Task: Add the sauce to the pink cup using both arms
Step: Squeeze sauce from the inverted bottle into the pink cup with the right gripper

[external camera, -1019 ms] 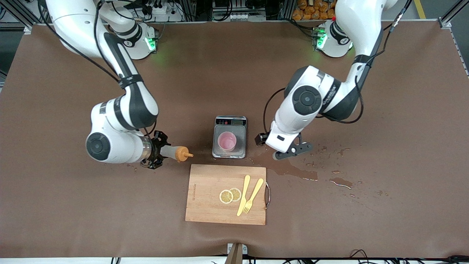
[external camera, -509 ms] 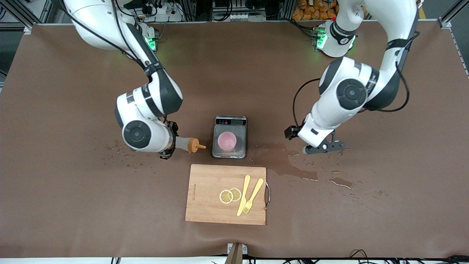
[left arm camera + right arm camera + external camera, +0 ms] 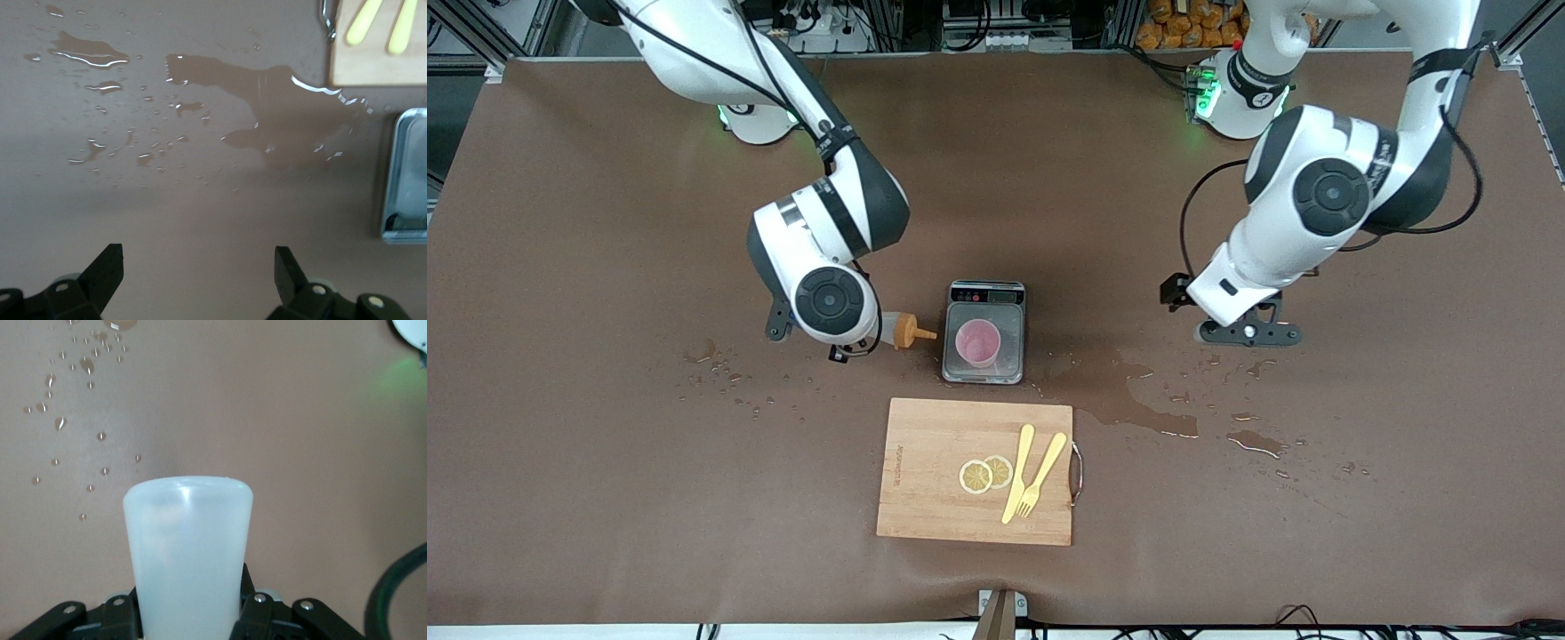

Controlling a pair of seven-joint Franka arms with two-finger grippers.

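The pink cup (image 3: pixel 978 342) stands upright on the steel plate of the scale (image 3: pixel 960 366) at mid-table. My right gripper (image 3: pixel 869 332) is shut on the sauce bottle (image 3: pixel 889 325) and holds it lying sideways over the bare table beside the scale, toward the right arm's end. Its orange nozzle cap (image 3: pixel 908 332) points at the scale and stops just short of its edge. In the right wrist view the bottle's translucent base (image 3: pixel 187 547) fills the closed jaws of the right gripper (image 3: pixel 189 610). My left gripper (image 3: pixel 1249 334) is open and empty over the wet table toward the left arm's end; in the left wrist view the left gripper (image 3: pixel 198 267) has nothing between its jaws.
A wooden cutting board (image 3: pixel 925 498) with two lemon slices (image 3: pixel 985 474), a yellow knife and a fork (image 3: pixel 1040 476) lies nearer the camera than the scale. Water puddles (image 3: pixel 1129 400) and droplets (image 3: pixel 729 378) spread on the brown table on both sides of the scale.
The right arm has carried the bottle toward the scale, its nozzle now almost at the scale's edge. The left arm has drawn away from the scale toward its own end, gripper still open.
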